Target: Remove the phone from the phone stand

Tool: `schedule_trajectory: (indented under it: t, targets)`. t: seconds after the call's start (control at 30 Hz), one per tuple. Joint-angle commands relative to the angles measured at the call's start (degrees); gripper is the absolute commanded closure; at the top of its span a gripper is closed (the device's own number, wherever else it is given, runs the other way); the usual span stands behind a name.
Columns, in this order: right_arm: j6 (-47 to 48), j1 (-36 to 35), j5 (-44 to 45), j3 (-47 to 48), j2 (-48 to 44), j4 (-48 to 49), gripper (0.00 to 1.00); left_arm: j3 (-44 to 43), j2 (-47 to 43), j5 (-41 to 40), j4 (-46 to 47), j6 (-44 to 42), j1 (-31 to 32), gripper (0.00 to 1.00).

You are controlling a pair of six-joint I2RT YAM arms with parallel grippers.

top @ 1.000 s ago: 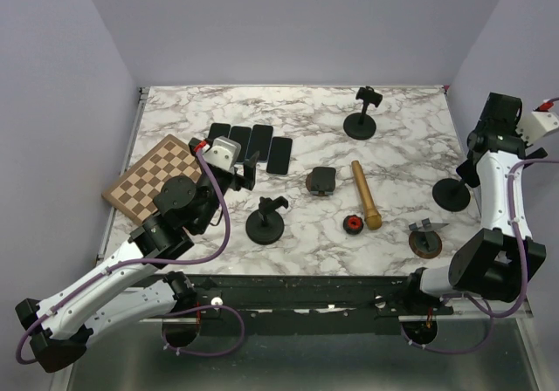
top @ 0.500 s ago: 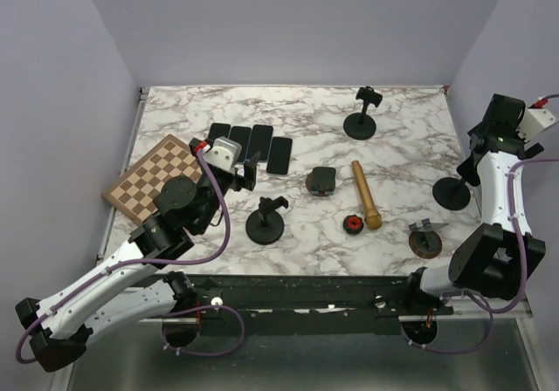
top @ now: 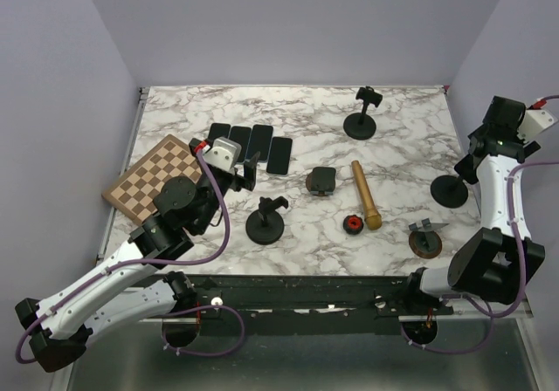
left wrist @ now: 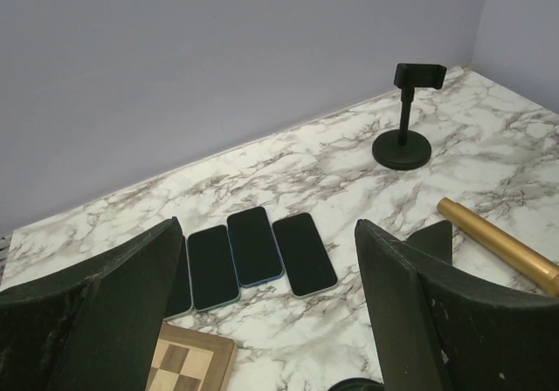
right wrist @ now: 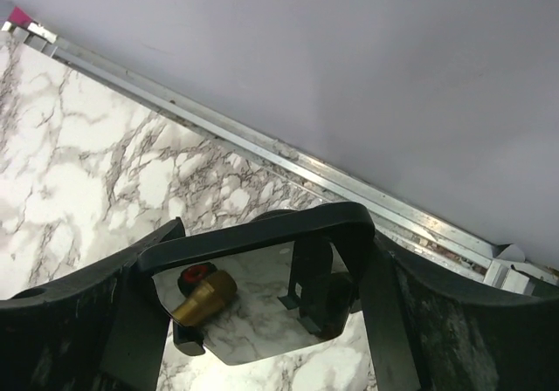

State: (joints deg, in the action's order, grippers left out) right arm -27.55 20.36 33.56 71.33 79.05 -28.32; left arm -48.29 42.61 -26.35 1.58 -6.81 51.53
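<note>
My right gripper is shut on a phone with a dark rim and a glossy screen that mirrors the table. In the top view the right gripper is at the far right, just above and beside a black phone stand whose holder I cannot see. The phone itself is hidden by the arm there. My left gripper is open and empty. It hovers near a row of several dark phones lying flat, also seen in the top view.
Two more black stands are at the back and at the centre front. A chessboard lies left. A gold cylinder, a small red-black part, a dark box and a brown disc holder lie mid-right.
My right wrist has drifted slightly to the left. The left arm has not moved.
</note>
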Motion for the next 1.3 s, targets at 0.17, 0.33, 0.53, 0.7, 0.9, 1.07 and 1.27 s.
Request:
schedule_trajectory:
  t: [0.17, 0.33, 0.53, 0.7, 0.9, 1.07, 1.27]
  targets:
    - [1.0, 0.0, -5.8, 0.0, -6.8, 1.7, 0.97, -1.1, -1.2, 0.3, 0.2, 0.0, 0.5, 0.12]
    - [1.4, 0.0, -8.2, 2.8, -8.4, -0.5, 0.99, -1.3, -1.0, 0.5, -0.1, 0.1, 0.6, 0.12]
    - [1.7, -0.1, -11.4, 7.1, -8.6, -3.6, 0.99, -1.4, -1.6, 0.5, -0.2, 0.1, 0.6, 0.12]
    - [1.9, -0.3, -21.6, 8.1, -8.9, -4.0, 0.99, -1.5, -2.1, 0.7, -0.4, 0.2, 0.6, 0.12]
    - [2.8, -5.0, -31.1, 10.7, -9.8, -6.9, 0.99, -1.6, -2.3, 0.8, -0.5, 0.4, 0.6, 0.12]
    - [4.8, -16.1, -29.4, 18.0, -7.3, -16.3, 0.99, -1.8, -2.5, 0.9, -0.8, 0.5, 0.6, 0.12]
    - [4.7, -29.9, -26.3, 21.8, -7.1, -24.3, 0.99, -1.8, -2.9, 0.8, -0.8, 0.5, 0.6, 0.12]
